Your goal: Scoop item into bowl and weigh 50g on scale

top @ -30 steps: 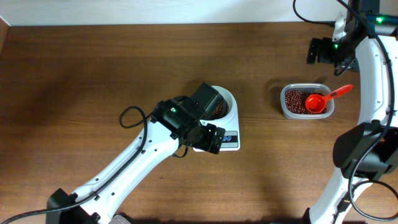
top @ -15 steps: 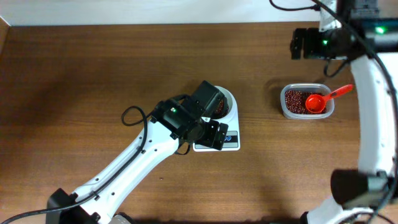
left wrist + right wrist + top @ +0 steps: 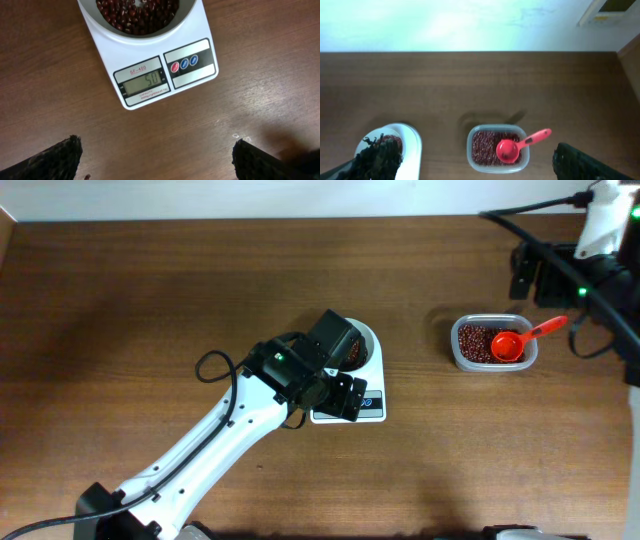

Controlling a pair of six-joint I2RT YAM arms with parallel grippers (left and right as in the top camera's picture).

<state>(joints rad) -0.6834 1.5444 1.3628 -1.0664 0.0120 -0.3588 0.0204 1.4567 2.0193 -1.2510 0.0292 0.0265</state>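
The white scale (image 3: 200, 30) shows 50 on its grey display (image 3: 145, 81). The white bowl (image 3: 181, 16) stands on it, with dark red-brown beans (image 3: 137, 12) in its bottom. My left gripper (image 3: 160, 162) is open and empty, hovering over the table just in front of the scale. In the overhead view the left gripper (image 3: 342, 400) covers part of the scale (image 3: 372, 408) and bowl (image 3: 368, 340). My right gripper (image 3: 535, 275) is open and empty, raised behind the clear tub (image 3: 493, 342). The right wrist view shows the right gripper (image 3: 480, 167).
The clear tub (image 3: 497, 147) holds more beans, and the red scoop (image 3: 512, 149) lies in it with its handle pointing right. The bowl (image 3: 410, 142) shows at the lower left of the right wrist view. A pale wall runs along the table's far edge.
The right arm swung left and then back to the right, ending behind the tub. The left arm, scale, bowl and scoop have not moved.
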